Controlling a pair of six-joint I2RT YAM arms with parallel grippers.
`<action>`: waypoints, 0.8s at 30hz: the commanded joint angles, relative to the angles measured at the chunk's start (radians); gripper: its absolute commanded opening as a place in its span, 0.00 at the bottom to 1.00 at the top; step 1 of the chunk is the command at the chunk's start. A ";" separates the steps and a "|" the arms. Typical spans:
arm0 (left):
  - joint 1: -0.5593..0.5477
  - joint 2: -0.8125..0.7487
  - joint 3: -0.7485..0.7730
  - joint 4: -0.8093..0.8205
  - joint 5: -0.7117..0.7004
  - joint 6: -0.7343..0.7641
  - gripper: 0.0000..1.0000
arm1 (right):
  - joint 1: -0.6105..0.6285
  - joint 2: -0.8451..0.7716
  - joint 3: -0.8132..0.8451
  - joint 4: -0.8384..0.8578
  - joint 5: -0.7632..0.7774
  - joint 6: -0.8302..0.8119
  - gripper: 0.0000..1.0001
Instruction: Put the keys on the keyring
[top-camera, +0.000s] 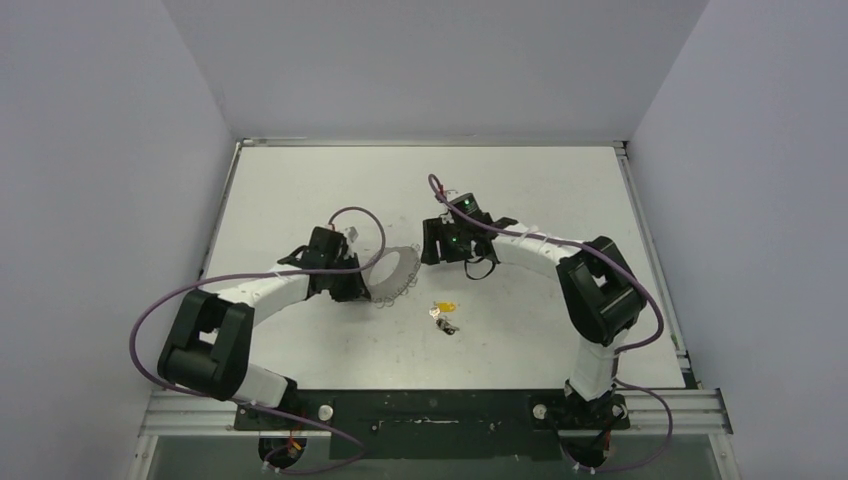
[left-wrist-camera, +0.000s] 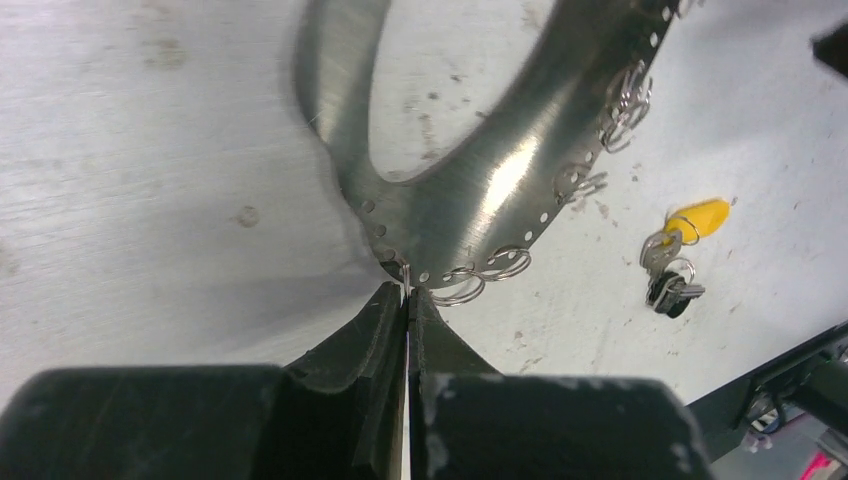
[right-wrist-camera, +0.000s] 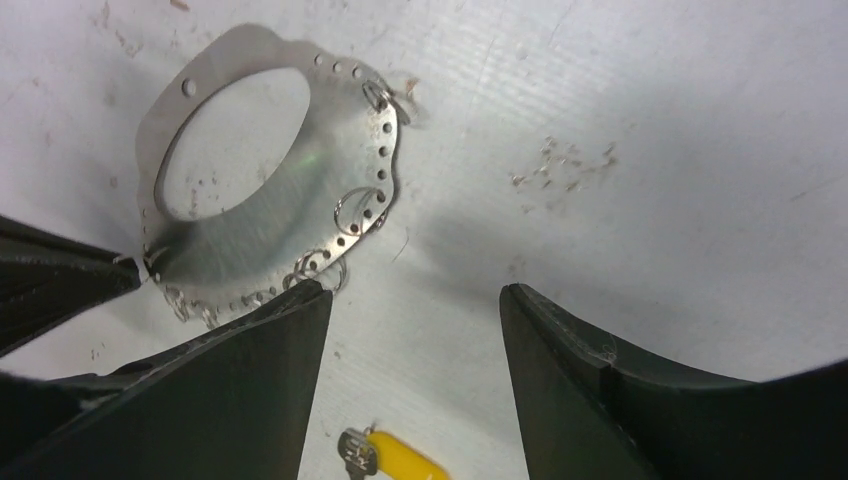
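Note:
The keyring (top-camera: 395, 268) is a flat silvery loop with small rings along its rim, lying mid-table. My left gripper (left-wrist-camera: 408, 292) is shut on the near edge of the keyring (left-wrist-camera: 480, 190), and its tips pinch the rim. In the top view the left gripper (top-camera: 362, 283) sits at the loop's left side. The keys lie together on the table to its right: a yellow-headed key (left-wrist-camera: 700, 217) and a black-headed key (left-wrist-camera: 675, 293). My right gripper (right-wrist-camera: 415, 290) hangs open over bare table just right of the keyring (right-wrist-camera: 330, 180), with the yellow key (right-wrist-camera: 405, 462) below its fingers. The keys (top-camera: 446, 315) lie in front of the right gripper (top-camera: 443, 243).
The white table (top-camera: 560, 200) has raised rails at its back and right edges. Grey walls close it in on three sides. Purple cables (top-camera: 355, 215) loop off both arms. The left gripper's fingers (right-wrist-camera: 60, 285) show at the left edge of the right wrist view.

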 joint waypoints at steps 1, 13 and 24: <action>-0.073 -0.024 0.073 -0.016 -0.045 0.046 0.00 | -0.014 0.064 0.128 -0.010 -0.001 -0.066 0.66; -0.132 -0.044 0.023 0.037 -0.107 0.006 0.00 | -0.015 0.265 0.317 -0.084 0.021 -0.129 0.60; -0.131 -0.057 -0.009 0.087 -0.102 -0.013 0.00 | -0.021 0.299 0.241 0.097 -0.051 -0.027 0.22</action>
